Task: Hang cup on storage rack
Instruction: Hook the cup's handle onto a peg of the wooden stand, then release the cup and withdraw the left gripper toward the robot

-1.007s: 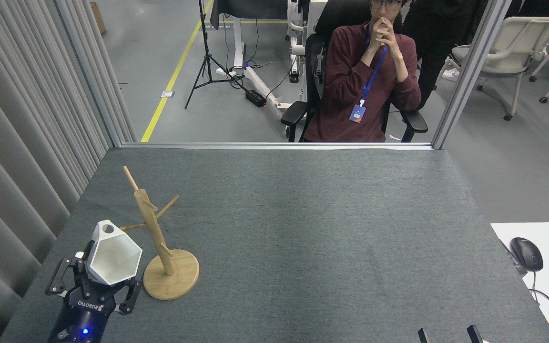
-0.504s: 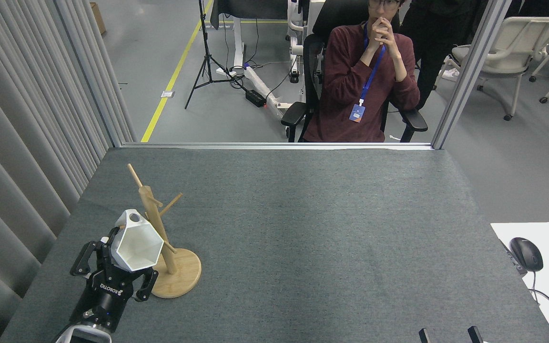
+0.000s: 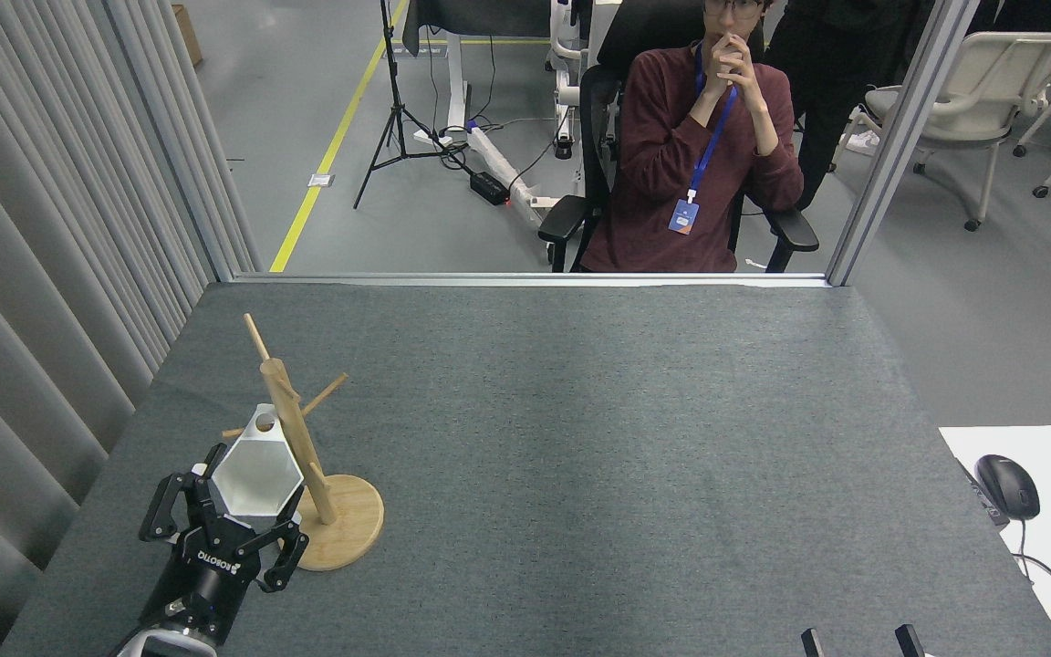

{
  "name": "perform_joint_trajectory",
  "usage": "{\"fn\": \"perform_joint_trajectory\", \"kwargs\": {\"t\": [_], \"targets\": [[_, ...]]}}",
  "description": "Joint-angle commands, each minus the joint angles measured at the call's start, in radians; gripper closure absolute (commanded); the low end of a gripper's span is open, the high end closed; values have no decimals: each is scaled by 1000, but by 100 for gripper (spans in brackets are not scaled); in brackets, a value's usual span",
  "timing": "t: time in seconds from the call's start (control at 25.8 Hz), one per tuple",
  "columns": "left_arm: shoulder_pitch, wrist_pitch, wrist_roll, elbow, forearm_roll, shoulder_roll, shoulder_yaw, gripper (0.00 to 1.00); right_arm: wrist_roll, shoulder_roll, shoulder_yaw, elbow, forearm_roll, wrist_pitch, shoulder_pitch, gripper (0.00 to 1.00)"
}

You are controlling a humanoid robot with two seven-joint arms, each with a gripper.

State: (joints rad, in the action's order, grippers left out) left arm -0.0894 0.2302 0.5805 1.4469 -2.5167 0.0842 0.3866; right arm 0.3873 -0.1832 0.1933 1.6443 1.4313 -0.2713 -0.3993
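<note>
The left claw [image 3: 235, 525] pinches the white faceted cup [image 3: 257, 473], its tab handle touching the bamboo mug tree [image 3: 306, 456].

The right claw [image 3: 858, 641] is barely visible; it is open and empty.

Cup [image 3: 257, 475]: white, matt, smooth flat facets, no gloss.
Storage rack [image 3: 299, 449]: light bamboo-look wood, smooth, satin finish on post, pegs, disc base.
Table [image 3: 580, 438]: dark grey cloth covering, matt, fine rough weave.
Left gripper [image 3: 224, 538]: black, hard, plastic or metal, slight sheen, white lettering.
Curtain [image 3: 42, 228]: grey cloth, matt, pleated.
Frame post [image 3: 895, 137]: bare metal, brushed.
Mouse [image 3: 1007, 486]: black plastic, glossy.
</note>
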Motion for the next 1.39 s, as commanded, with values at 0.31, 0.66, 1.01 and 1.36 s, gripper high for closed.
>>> {"fn": "perform_joint_trajectory", "kwargs": {"t": [0.31,0.66,1.01,1.36], "targets": [[57,-26,12,-6,12,12,26,1,15,1,2,0,0,0,-1,1],[131,-31,13,15,90,3,43,1,15,1,0,0,0,0,-1,1],[324,293,-42,176,673,-55,61,0,15,-1,-2,-1,3,0,-3,1],[444,455,-344,194,1148,-115,58,0,16,21,-2,0,51,3,-21,1]]}}
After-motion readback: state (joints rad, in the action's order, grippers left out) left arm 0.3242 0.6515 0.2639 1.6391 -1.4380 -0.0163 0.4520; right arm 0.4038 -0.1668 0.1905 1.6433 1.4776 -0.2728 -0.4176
